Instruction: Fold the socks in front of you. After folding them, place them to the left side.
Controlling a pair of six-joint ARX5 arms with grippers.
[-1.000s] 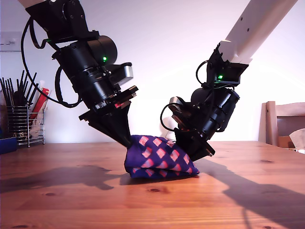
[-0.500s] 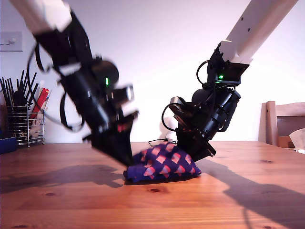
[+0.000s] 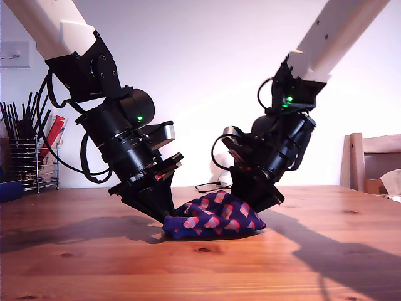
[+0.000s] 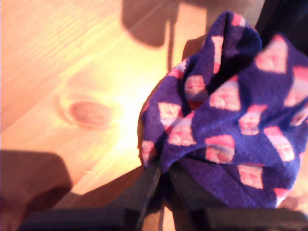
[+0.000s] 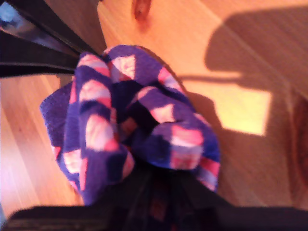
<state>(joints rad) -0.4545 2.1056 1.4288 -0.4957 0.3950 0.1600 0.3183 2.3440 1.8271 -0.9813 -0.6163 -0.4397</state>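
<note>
The socks sit as a loose bundle on the wooden counter, well back from its near edge, with one hand at each end.

My first hand has its fingers pressed together on a fold of fabric. My second hand also looks closed on knit, though blur hides the tips.

Both grips seem shallow, taking only an outer layer. If either arm pulls away, the fold could slip free and the bundle spring open. Opposed pulling might stretch the socks instead of tucking them.
</note>
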